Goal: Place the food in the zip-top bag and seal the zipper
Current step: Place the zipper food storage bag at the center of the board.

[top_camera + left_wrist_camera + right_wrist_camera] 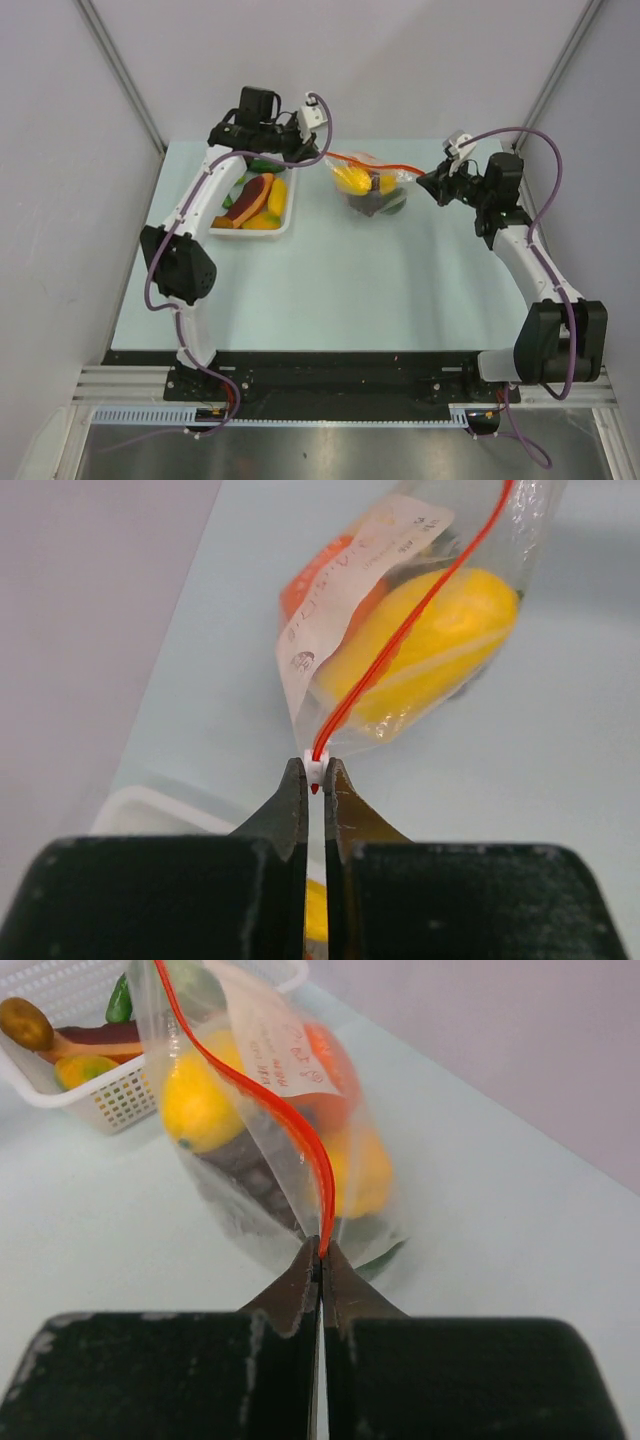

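Your left claw (315, 771) is clenched on one end of the thin red-orange zipper (400, 632); your right claw (320, 1251) grips the other. Clear crinkly zip-top bag (365, 196) of plastic toy food (462, 640), near the worktop's (330, 290) far edge.

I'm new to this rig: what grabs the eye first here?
A clear zip-top bag of yellow and orange toy food, at the far middle of the table, stretched between left hand and right hand, each pinching one end of its red-orange zipper. Left of it, a white tray holds more.

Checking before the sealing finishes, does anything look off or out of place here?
Several food pieces lie in the white tray, outside the zip-top bag, though its zipper is already pinched at both ends.
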You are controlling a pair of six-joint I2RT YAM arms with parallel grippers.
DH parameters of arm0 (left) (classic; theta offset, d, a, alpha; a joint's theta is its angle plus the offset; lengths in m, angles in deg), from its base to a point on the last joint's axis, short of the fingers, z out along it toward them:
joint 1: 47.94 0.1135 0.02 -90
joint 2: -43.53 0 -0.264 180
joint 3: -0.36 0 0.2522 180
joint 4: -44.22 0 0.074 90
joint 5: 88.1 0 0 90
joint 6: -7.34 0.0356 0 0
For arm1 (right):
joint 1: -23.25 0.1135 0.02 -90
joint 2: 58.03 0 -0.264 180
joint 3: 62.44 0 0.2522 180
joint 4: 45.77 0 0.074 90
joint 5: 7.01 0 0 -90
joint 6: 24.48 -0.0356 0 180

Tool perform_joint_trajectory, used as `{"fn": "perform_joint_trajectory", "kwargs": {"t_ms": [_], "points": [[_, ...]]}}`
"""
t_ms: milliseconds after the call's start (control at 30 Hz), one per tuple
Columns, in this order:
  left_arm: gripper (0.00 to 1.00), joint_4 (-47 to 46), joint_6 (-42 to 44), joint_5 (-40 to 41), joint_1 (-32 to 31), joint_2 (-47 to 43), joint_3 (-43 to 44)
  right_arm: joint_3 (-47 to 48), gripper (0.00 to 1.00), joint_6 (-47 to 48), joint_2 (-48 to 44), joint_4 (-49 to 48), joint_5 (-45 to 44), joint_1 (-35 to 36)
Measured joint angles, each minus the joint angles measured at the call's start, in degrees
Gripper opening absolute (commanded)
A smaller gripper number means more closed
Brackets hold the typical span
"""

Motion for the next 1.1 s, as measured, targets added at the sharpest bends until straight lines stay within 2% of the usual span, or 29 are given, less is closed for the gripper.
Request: {"fn": "perform_joint_trajectory", "kwargs": {"t_ms": [100, 133, 200, 267, 500, 567, 667, 700, 733, 767, 800, 867, 900, 933, 1033, 1100], "points": [[0.00, -0.72, 0.57, 0.07, 0.42, -0.68, -2.10, 0.81, 0.00, 3.02, 1.11, 0.00, -0.07, 1.53], [0.00, -0.92, 1.64, 0.11, 0.46, -2.54, -7.19, 1.09, 0.00, 4.37, 1.57, 0.44, 0.11, 1.92], [0.00, -1.25, 2.73, 0.20, 0.52, -4.02, -12.00, 1.73, 0.00, 7.67, 3.06, 3.39, 0.72, 2.73], [0.00, -0.57, 4.61, 0.83, 0.02, -6.58, -20.61, 1.95, 0.00, 11.65, 5.22, 8.22, 1.68, 3.37], [0.02, -0.70, 6.49, 2.32, -5.18, -11.93, -41.59, -0.74, 0.00, 24.68, 9.64, 26.25, 4.09, 4.66], [0.05, -0.72, 6.45, 2.56, -7.19, -14.19, -46.69, -3.06, 0.05, 28.70, 9.16, 30.58, 4.50, 4.81], [0.11, -1.33, 6.43, 2.64, -9.14, -17.25, -50.82, -5.70, 0.18, 33.29, 8.07, 35.39, 4.66, 5.07], [0.16, -1.64, 6.40, 2.67, -9.42, -18.05, -51.56, -6.40, 0.33, 34.77, 7.45, 36.68, 4.61, 5.18], [0.29, -1.97, 6.34, 2.67, -9.62, -18.69, -52.06, -6.99, 0.41, 36.15, 6.78, 38.03, 4.59, 5.33], [0.37, -2.21, 6.27, 2.69, -9.77, -19.06, -52.30, -7.54, 0.51, 37.48, 6.05, 39.28, 4.55, 5.44], [0.43, -2.49, 6.16, 2.73, -9.97, -19.43, -52.50, -7.91, 0.66, 38.51, 5.49, 40.35, 4.39, 5.60], [0.69, -2.21, 6.10, 2.34, -10.03, -19.82, -52.50, -8.50, 0.79, 40.83, 3.98, 42.84, 4.26, 5.99], [0.76, -1.75, 6.27, 1.86, -10.03, -19.96, -52.39, -8.70, 0.89, 41.59, 3.02, 43.87, 4.13, 6.12], [0.98, -1.16, 6.32, 1.33, -10.03, -20.15, -52.13, -8.79, 0.92, 42.03, 1.77, 44.81, 4.02, 6.29], [1.00, 0.42, 5.33, -0.31, -9.99, -21.05, -50.47, -9.05, 1.00, 41.55, -3.67, 45.97, 3.76, 6.32], [1.00, 1.66, 3.67, -1.31, -9.64, -21.64, -47.58, -9.05, 1.00, 39.89, -7.98, 45.64, 3.52, 6.29]]}}
